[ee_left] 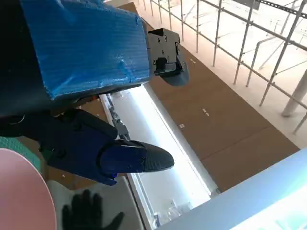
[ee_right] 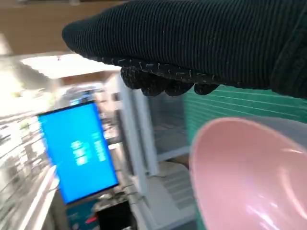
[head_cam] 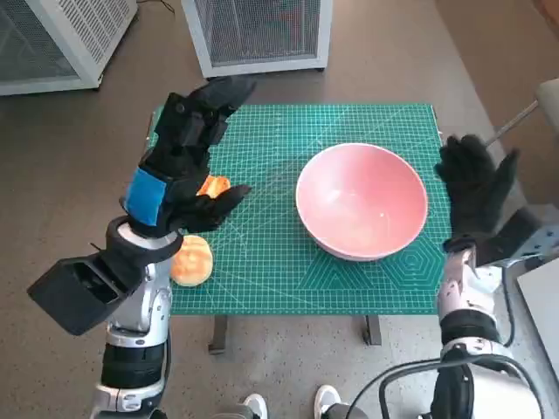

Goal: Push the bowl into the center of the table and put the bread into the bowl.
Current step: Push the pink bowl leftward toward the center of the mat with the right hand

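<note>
The pink bowl sits on the green cutting mat that covers the desk, right of the middle and near the mat's right edge, so the push toward the center looks not yet done. The right hand is raised just beside the bowl's right rim, apart from it, fingers spread and holding nothing. That placement makes sense: an open palm on the outer side of the bowl is set to shove it leftward.

Over on the left, two pieces of bread. One round bun lies at the mat's near-left edge, in plain sight beside the left forearm. A second orange piece peeks out under the left hand, mostly hidden. The left hand hovers above it, black fingers fanned apart, gripping nothing as far as the head view shows. It looks parked over the bread, waiting for the bowl to arrive before any pickup. The bowl itself is empty.
</note>
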Controlling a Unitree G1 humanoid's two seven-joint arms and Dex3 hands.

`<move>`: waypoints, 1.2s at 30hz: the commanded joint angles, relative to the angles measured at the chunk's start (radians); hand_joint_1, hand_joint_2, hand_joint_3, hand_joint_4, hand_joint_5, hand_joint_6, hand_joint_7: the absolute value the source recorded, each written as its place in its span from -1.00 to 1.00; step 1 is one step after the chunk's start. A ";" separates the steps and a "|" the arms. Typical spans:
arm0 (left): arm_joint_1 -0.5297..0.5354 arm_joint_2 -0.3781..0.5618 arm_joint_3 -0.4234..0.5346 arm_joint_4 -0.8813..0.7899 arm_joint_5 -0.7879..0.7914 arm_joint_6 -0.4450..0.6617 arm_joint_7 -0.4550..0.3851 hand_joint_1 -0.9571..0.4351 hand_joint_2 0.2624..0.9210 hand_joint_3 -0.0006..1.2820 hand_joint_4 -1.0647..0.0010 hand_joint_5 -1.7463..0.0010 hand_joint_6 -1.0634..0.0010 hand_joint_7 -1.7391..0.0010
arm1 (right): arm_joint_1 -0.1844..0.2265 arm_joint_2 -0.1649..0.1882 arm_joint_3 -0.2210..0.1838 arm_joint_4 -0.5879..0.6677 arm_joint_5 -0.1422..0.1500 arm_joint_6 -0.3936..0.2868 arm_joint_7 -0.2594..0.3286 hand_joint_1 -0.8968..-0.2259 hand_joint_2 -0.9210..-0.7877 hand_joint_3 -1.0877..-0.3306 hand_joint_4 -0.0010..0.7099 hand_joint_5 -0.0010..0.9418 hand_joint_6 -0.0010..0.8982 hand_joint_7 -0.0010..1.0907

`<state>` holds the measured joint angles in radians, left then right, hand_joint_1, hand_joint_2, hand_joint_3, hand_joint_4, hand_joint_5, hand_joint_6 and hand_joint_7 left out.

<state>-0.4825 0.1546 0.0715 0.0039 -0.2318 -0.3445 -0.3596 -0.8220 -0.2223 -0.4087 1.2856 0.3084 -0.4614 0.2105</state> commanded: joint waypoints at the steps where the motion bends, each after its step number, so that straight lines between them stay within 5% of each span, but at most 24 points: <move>1: 0.020 0.002 0.001 -0.011 -0.006 -0.004 -0.002 -0.29 1.00 -0.47 1.00 0.42 1.00 0.21 | 0.013 0.026 -0.011 0.027 -0.007 0.068 -0.027 0.48 -1.00 0.41 -0.45 -0.98 -0.81 -0.29; 16: 0.040 0.013 0.006 -0.042 0.000 0.012 0.006 -0.29 1.00 -0.48 0.97 0.44 1.00 0.18 | -0.014 0.091 -0.001 0.028 -0.021 0.122 -0.027 0.47 -1.00 0.36 -0.37 -0.98 -0.72 -0.33; 36: 0.073 0.027 0.012 -0.074 0.010 0.031 0.029 -0.30 1.00 -0.49 0.85 0.56 1.00 0.19 | -0.116 0.172 -0.015 0.037 -0.024 0.158 -0.041 0.50 -1.00 0.22 -0.48 -0.99 -0.75 -0.35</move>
<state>-0.4235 0.1746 0.0795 -0.0471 -0.2311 -0.3218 -0.3381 -0.9342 -0.0702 -0.4170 1.3033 0.2888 -0.3287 0.1832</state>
